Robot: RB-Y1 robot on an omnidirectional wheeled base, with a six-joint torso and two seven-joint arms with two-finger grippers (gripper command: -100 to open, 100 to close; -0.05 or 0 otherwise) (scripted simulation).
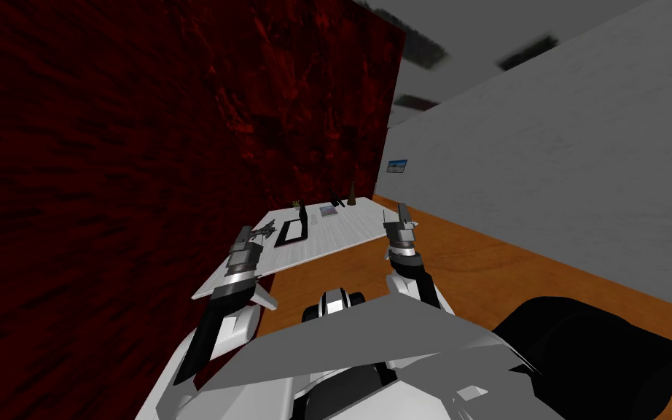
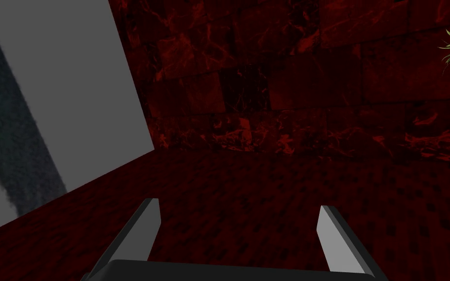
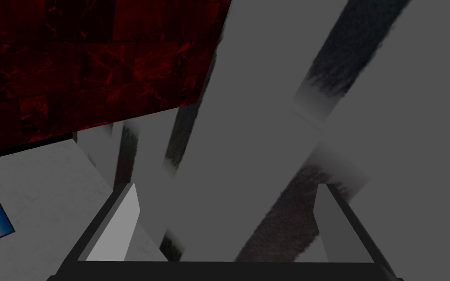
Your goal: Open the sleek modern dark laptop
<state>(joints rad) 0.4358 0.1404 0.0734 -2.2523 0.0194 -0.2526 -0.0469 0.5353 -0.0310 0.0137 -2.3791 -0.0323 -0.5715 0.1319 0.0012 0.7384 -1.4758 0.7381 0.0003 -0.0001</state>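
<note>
The dark laptop (image 1: 291, 232) lies on the white bench (image 1: 342, 230), ahead of the left claw (image 1: 243, 233) and a little toward the right one. It is nearer the left claw than the right claw (image 1: 394, 216) and touches neither. It reads as a flat dark rectangle with a paler middle, and a thin dark upright stands at its far edge. I cannot tell whether that upright is a raised lid or a separate thing, so the lid's state is unclear.

My judgement is that the opening has not begun. No claw is at the laptop, and the reach, the contact with the lid's edge and the lift all appear to be left.

Both forearms are raised short of the bench with the claws pointing up and forward, not down at the laptop. In the left wrist view the left claw (image 2: 238, 234) has its fingers (image 2: 146, 227) spread wide with nothing between them. It faces the dark red wall (image 2: 292, 122) behind the bench. In the right wrist view the right claw (image 3: 229, 227) is likewise spread and empty.

A small dark spiky object (image 1: 264, 233) sits just beside the left claw, between it and the laptop. Beyond the laptop, farther from both claws, are a small green plant (image 1: 297, 205), a flat booklet-like item (image 1: 328, 211) and a dark cone (image 1: 352, 193).
</note>
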